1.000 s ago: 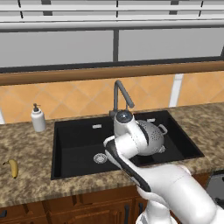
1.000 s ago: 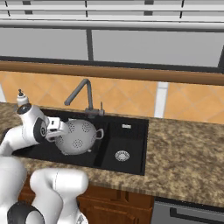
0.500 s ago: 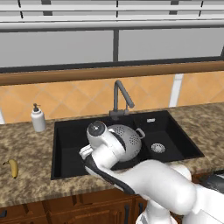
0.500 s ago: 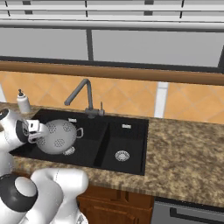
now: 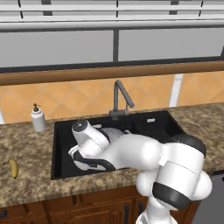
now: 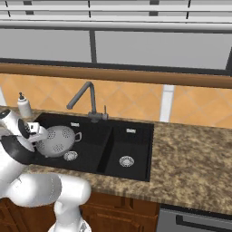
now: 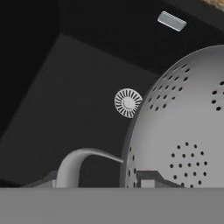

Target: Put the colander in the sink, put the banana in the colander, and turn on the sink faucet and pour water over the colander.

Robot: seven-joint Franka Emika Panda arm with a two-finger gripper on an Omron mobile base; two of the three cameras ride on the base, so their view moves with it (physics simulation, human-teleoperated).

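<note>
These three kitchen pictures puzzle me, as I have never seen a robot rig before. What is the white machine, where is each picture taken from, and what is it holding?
The white machine is a robot arm on a driving base. Two cameras ride behind it, left and right, so both show one scene. The third camera sits on the hand and looks along the gripper. The gripper appears closed on a side handle of the colander, a holed metal bowl, holding it tilted in the larger basin of the black sink, near a round drain. Behind stands the sink faucet, with no water running. The banana lies on the counter, and a soap bottle stands nearby.
</note>
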